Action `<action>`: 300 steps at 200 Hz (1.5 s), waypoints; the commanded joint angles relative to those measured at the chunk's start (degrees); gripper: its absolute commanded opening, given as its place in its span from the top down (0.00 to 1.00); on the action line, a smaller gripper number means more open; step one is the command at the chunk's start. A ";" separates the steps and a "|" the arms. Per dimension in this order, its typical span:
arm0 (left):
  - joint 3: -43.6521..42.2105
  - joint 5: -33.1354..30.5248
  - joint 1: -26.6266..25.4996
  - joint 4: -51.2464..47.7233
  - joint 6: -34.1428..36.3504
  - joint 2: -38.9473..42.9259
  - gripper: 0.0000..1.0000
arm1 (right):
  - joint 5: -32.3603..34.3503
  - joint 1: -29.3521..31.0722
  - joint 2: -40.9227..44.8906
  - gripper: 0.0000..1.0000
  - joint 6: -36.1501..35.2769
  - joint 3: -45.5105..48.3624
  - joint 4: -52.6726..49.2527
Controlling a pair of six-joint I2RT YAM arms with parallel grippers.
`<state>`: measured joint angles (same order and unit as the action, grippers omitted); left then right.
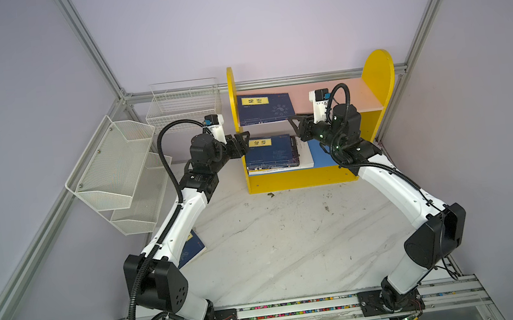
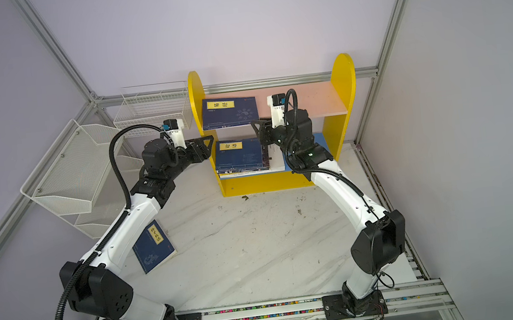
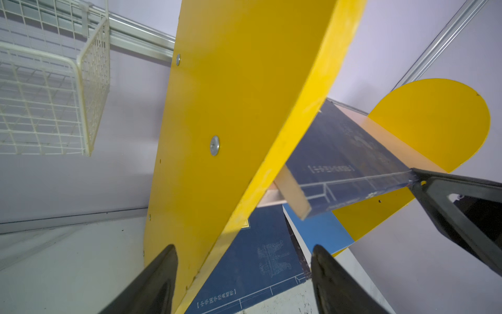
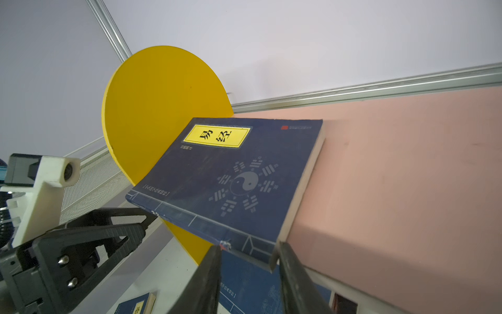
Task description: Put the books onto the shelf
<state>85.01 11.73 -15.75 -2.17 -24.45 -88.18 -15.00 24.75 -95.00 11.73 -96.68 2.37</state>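
You have the navy book on the pink upper board of the shelf, spine overhanging toward the right end effector, whose jaws straddle its near corner; clamped or not, I cannot tell.

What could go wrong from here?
1. The navy book overhangs the pink upper board's front edge, with the right gripper bracketing its near corner; a tug might drag it off.
2. The left gripper straddles the yellow side panel; closing or swinging could shove the shelf.
3. The book on the table lies under the left arm and could be swept.
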 commanded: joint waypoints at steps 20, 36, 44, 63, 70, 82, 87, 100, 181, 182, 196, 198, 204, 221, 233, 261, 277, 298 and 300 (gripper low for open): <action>5.81 2.49 0.88 4.75 -0.65 1.22 0.31 | 3.34 1.15 -3.40 0.65 -1.16 -2.67 2.46; 6.30 2.78 1.10 4.55 -0.91 0.74 0.33 | 3.82 1.60 -4.35 0.67 -1.17 -3.53 2.21; 6.43 2.95 1.22 4.64 -1.10 0.64 0.33 | 4.16 1.85 -4.71 0.67 -1.18 -3.81 2.07; 6.26 3.02 1.55 5.28 -1.80 0.51 0.34 | 4.76 2.19 -5.08 0.69 -1.09 -3.54 2.27; 6.14 2.93 1.75 5.48 -2.29 0.38 0.35 | 4.81 2.25 -5.11 0.69 -0.92 -3.32 2.46; 5.89 2.95 2.24 6.30 -3.43 0.29 0.36 | 4.72 2.38 -5.22 0.70 -0.83 -3.17 2.62; 5.67 2.98 2.45 6.75 -4.02 0.16 0.37 | 4.79 2.46 -5.26 0.71 -0.78 -3.17 2.56; 5.19 3.78 3.04 8.48 -5.60 0.13 0.38 | 4.85 2.60 -5.43 0.71 -0.86 -3.23 2.53; 6.75 5.26 3.88 11.32 -9.76 -2.59 0.44 | 4.97 2.84 -2.26 0.52 -3.25 -0.42 1.98; 6.75 5.29 3.84 11.40 -9.79 -2.60 0.44 | 4.98 2.84 -2.14 0.52 -3.27 -0.34 1.96; 6.75 5.58 3.88 11.77 -10.18 -2.86 0.45 | 4.90 2.86 -1.88 0.52 -3.53 0.18 2.08; 6.75 5.59 3.88 11.76 -10.18 -2.87 0.45 | 4.85 2.85 -1.88 0.52 -3.61 0.25 2.06; 6.75 5.58 3.86 11.76 -10.18 -2.94 0.46 | 4.90 2.88 -1.85 0.53 -3.69 0.34 2.12; 6.70 5.38 3.88 11.68 -10.17 -2.92 0.47 | 4.88 3.06 -1.97 0.54 -4.15 0.75 2.11; 6.53 5.41 3.93 11.68 -10.27 -2.72 0.47 | 4.90 3.15 -2.16 0.53 -4.55 1.01 2.11; 4.96 4.84 3.88 11.70 -10.39 -1.54 0.47 | 6.40 3.20 -1.37 0.37 -5.72 1.45 1.35; 3.47 4.23 3.88 11.83 -10.53 -0.58 0.46 | 6.86 3.20 -0.47 0.36 -6.48 2.11 1.10; 1.89 3.50 3.88 11.92 -10.74 0.41 0.46 | 7.17 3.21 -0.38 0.38 -8.16 1.36 -0.45; 1.80 3.48 3.88 11.86 -10.78 0.50 0.46 | 7.18 3.22 -0.48 0.38 -8.31 1.22 -0.68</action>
<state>86.67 16.19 -12.05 6.81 -34.06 -91.26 -8.95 27.81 -95.92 6.22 -96.12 6.63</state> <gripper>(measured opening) 0.537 0.632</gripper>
